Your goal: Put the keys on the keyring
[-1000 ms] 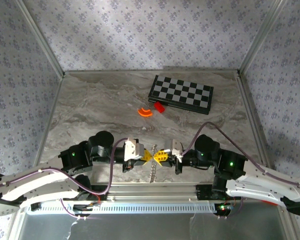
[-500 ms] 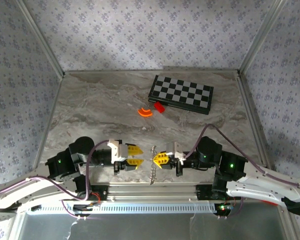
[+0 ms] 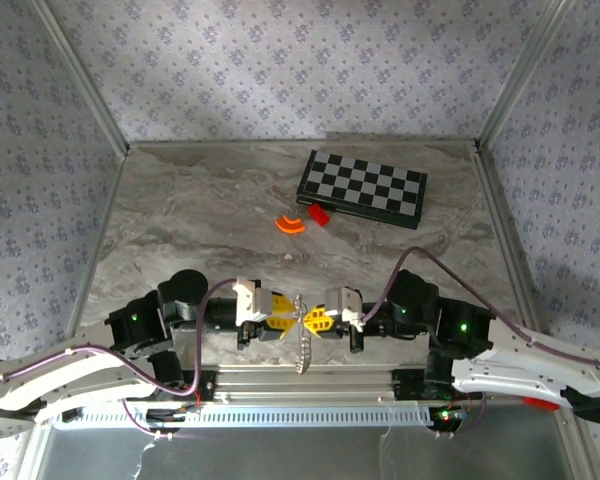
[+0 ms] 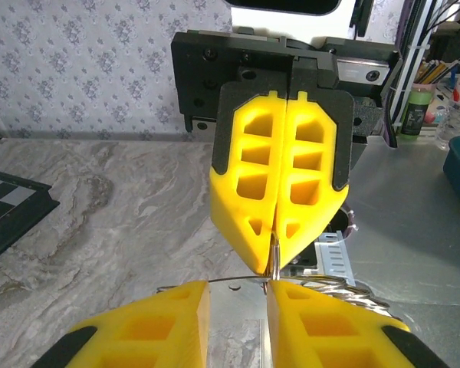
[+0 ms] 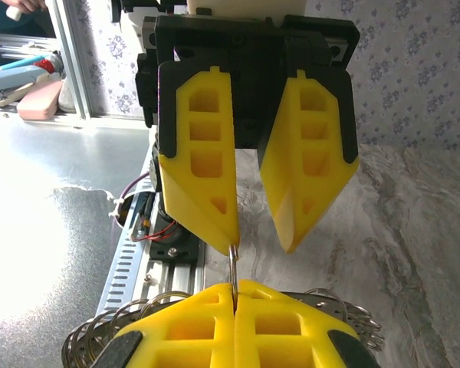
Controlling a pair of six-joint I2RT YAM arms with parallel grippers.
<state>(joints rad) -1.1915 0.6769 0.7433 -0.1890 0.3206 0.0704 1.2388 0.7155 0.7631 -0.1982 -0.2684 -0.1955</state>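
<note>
Keyring (image 5: 233,264) pinched, lower centre
Right pincer (image 4: 274,261) clamps it; left pincer (image 5: 259,245) stands apart. A skewed closing could twist it free.

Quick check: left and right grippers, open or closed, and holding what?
Left gripper: open, nothing between its fingers.
Right gripper: closed on the thin metal ring.
</note>
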